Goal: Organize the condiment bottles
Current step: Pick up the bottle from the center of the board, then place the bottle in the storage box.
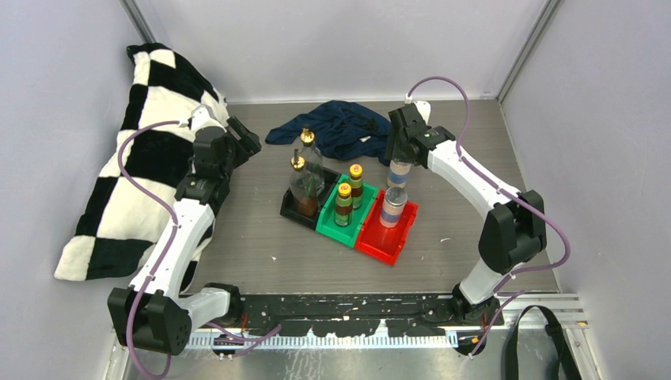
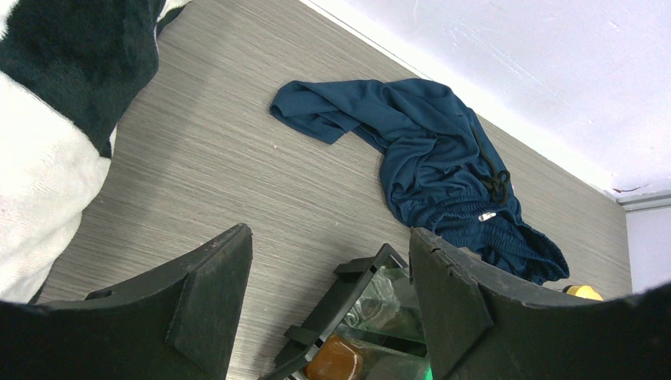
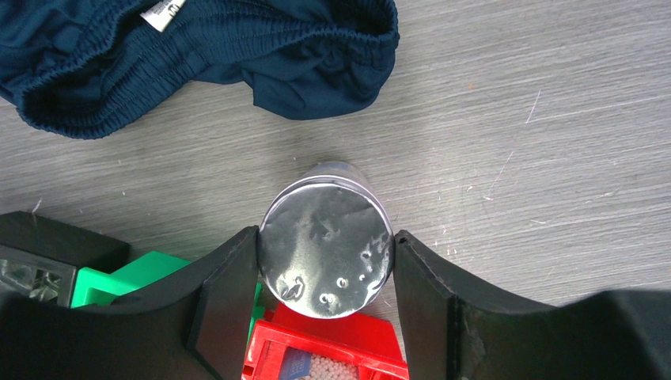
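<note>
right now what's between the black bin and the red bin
The green bin, holding two yellow-capped bottles, sits between them; the top external view shows it.

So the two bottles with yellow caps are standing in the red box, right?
No. The two yellow-capped bottles are standing in the green bin, not the red bin. The top external view shows this.

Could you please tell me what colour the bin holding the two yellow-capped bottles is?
The bin is green, seen best in the top external view.
</note>
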